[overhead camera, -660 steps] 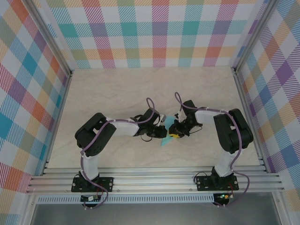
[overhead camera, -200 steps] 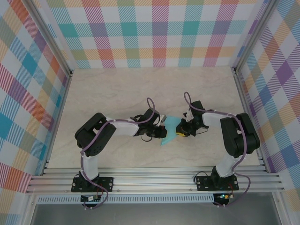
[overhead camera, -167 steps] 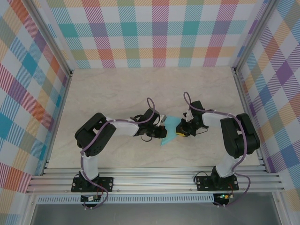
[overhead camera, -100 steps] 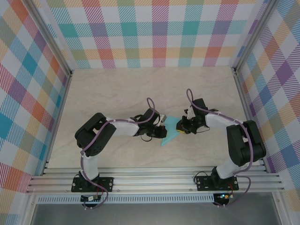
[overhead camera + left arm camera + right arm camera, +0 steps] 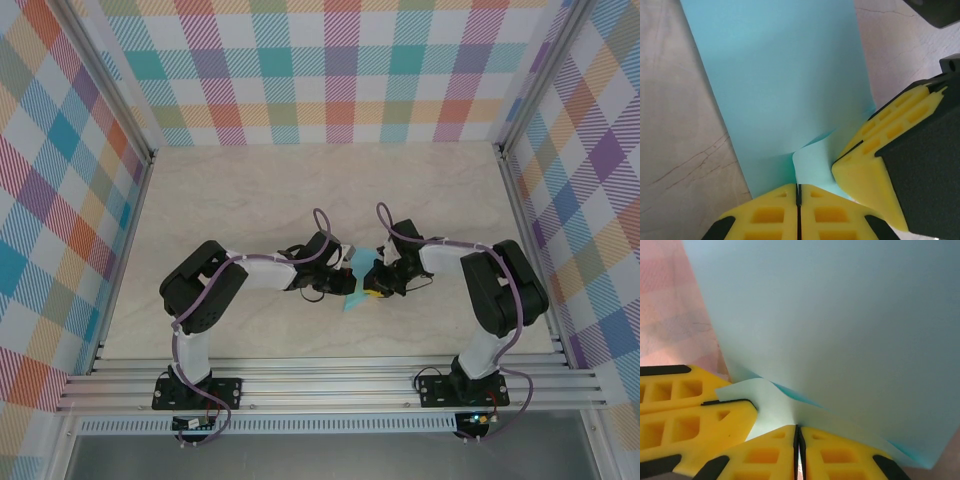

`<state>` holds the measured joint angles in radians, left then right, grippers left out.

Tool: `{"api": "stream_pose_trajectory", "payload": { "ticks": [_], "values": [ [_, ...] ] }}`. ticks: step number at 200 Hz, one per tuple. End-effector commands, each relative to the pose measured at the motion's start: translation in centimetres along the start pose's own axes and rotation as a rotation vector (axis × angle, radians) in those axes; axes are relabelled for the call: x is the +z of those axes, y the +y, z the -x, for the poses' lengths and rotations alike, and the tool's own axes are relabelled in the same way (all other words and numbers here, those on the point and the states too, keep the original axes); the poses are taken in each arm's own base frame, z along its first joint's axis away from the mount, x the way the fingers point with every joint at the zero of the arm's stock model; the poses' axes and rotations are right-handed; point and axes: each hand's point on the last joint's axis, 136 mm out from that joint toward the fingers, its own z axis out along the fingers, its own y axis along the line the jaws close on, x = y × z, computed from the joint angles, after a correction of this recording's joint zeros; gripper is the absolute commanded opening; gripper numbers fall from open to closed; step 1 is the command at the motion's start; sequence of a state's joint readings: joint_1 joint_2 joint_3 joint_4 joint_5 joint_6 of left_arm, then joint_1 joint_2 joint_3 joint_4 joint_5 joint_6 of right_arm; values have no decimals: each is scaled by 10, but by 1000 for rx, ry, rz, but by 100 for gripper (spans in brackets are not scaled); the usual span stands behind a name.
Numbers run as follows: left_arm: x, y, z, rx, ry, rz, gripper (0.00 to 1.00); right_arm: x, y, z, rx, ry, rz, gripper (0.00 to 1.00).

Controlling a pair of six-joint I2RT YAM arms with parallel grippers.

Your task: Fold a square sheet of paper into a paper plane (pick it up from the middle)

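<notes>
**Marble-look table, checked walls: two grippers pinch one blue sheet**

Pale veined table [image 5: 250,200] and pastel-checked walls [image 5: 330,70] frame the scene. The square sheet of paper [image 5: 352,292], light blue, sits about midway between the table's left and right edges, a little closer to the near edge than the far one. From the wrist cameras it appears to us to lie on the surface, only its gripped edge lifted. It is broad and smooth, with a small flap curling where it is gripped.

The left gripper [image 5: 798,189] has its yellow jaws pressed together on the sheet's edge. The right gripper [image 5: 798,429] pinches the same edge just beside it, jaws likewise closed on the paper, so the two sets of fingers nearly touch. Both arms reach inward from their bases at the near edge.

We judge the work early to middling. The sheet lies on the table and a crease seems under way, but we can make out no pointed nose, centre crease or wings. Most of the plane is yet to be made.
</notes>
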<state>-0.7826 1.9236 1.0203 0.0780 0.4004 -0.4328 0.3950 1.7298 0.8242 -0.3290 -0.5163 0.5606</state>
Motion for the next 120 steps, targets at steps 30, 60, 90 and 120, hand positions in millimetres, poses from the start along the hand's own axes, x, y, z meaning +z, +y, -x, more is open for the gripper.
{"api": "stream_pose_trajectory", "payload": {
  "ticks": [30, 60, 90, 120],
  "values": [
    [-10, 9, -7, -21, 30, 44, 13, 11, -31, -8, 20, 27, -114, 13],
    [-28, -4, 5, -15, -20, 35, 30, 10, -30, -8, 17, 28, -116, 13],
    [-52, -14, 14, -31, -79, 47, 38, 11, -28, -6, 20, 29, -105, 13],
    [-64, -38, 11, -50, -81, -72, 22, 11, -27, -5, 21, 27, -105, 13]
  ]
}}
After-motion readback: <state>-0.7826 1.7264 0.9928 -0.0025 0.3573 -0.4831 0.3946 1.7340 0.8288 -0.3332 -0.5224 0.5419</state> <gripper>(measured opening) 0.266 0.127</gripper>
